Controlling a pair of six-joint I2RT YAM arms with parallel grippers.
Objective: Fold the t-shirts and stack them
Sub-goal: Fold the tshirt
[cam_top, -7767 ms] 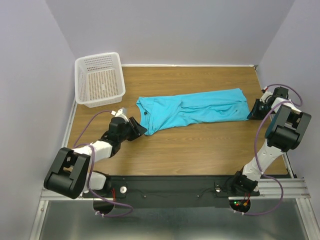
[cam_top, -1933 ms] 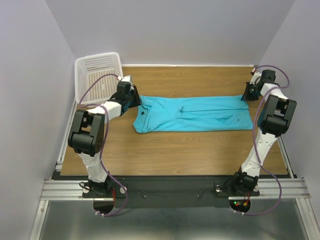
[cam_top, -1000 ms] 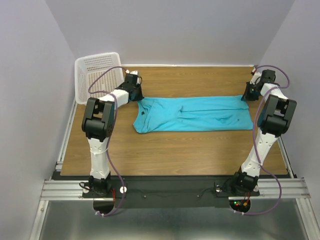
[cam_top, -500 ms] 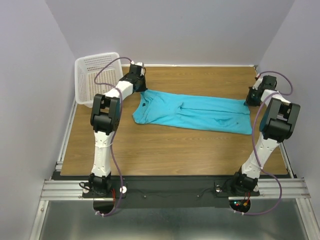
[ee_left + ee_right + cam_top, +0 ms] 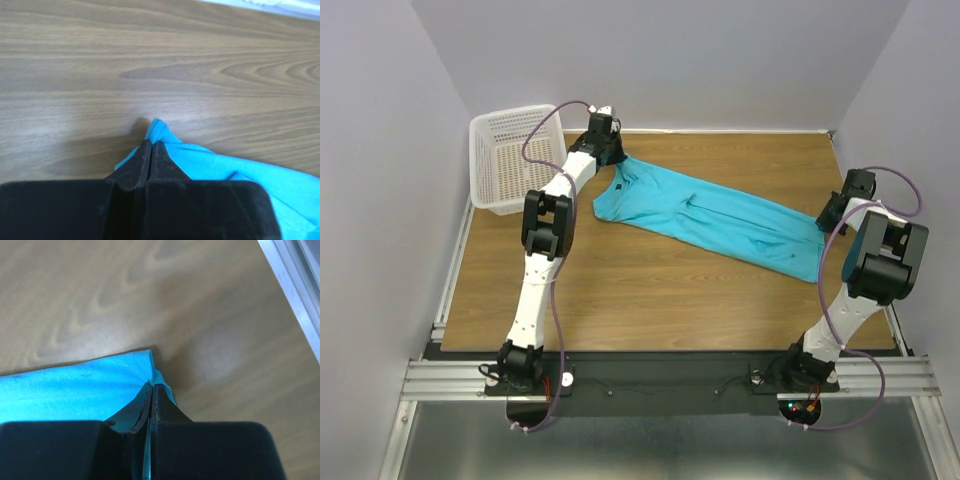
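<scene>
One turquoise t-shirt (image 5: 710, 215) lies folded in a long band, slanting from the far left to the near right of the table. My left gripper (image 5: 617, 163) is shut on its far left corner, and the cloth (image 5: 210, 162) pokes out past the tips of that gripper (image 5: 151, 144) in the left wrist view. My right gripper (image 5: 827, 222) is shut on the opposite corner at the right edge. In the right wrist view that gripper (image 5: 152, 388) pinches the cloth's corner (image 5: 75, 387), which spreads to the left.
A white mesh basket (image 5: 518, 160) stands at the far left corner, close to the left arm. A metal rail (image 5: 292, 287) runs along the table's right edge near the right gripper. Walls close in on three sides.
The left gripper closed on the shirt's left corner and carried it toward the back wall. The right gripper drew its corner nearer, so the band now lies slanted.
</scene>
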